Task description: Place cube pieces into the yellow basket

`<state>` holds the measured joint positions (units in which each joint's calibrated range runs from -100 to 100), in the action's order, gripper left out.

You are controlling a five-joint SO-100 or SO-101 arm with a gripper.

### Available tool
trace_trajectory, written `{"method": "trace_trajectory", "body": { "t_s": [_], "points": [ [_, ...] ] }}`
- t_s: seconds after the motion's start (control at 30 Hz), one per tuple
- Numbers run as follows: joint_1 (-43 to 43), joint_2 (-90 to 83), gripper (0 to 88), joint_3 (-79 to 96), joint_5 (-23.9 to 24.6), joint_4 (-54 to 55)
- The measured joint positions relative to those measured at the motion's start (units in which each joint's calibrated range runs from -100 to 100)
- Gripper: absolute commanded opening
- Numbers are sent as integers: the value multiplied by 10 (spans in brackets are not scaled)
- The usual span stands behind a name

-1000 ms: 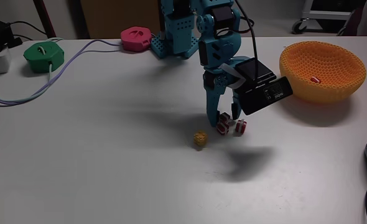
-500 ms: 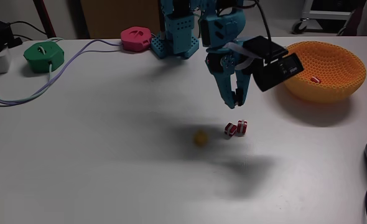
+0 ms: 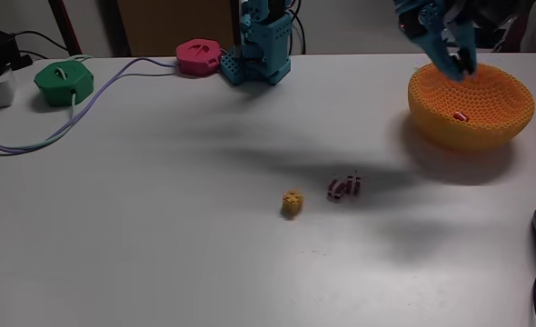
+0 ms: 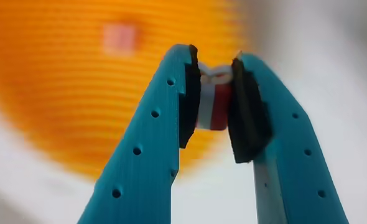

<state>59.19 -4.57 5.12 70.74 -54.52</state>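
**Claw over the basket with one striped cube pinched**

We start with the white table [image 3: 159, 236], which spreads below and to the left of the claw in the fixed view. Next in size is the one yellow basket [image 3: 472, 113], a wide knitted bowl sitting mouth-up directly beneath the claw [image 3: 454, 54]; in the wrist view it is a blurred orange disc [image 4: 65, 93] behind the fingers. The teal arm base [image 3: 261, 50] stands well to the left of the claw, at the table's far edge. Two round devices with cables lie farther left still: one pink [image 3: 199, 54], one green [image 3: 64, 82].

We count five cube pieces. One red-and-white cube [image 4: 212, 102] is pinched between the claw's dark pads, the jaws closed down to just its width; its stripes run along the fingers, and it shows no clear long axis. A second striped cube [image 3: 460, 116] lies inside the basket, below the claw. Two more striped cubes [image 3: 344, 187] sit touching each other on the table, well down and left of the claw, with the single yellow-orange studded cube [image 3: 292, 203] just left of them, studs up.
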Motion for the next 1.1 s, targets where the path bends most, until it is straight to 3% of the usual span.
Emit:
{"method": "trace_trajectory", "body": {
  "t_s": [0.1,0.13,0.4,0.63,0.73,0.9,1.1],
  "points": [
    [70,-1,344,56,53,78],
    [76,0,383,72,52,104],
    [30,-21,336,136,-27,148],
    [-156,-54,296,152,-185,100],
    [-239,-59,291,165,-224,75],
    [-329,-59,290,259,-224,120],
    [-342,-23,305,344,-183,236]
  ]
}}
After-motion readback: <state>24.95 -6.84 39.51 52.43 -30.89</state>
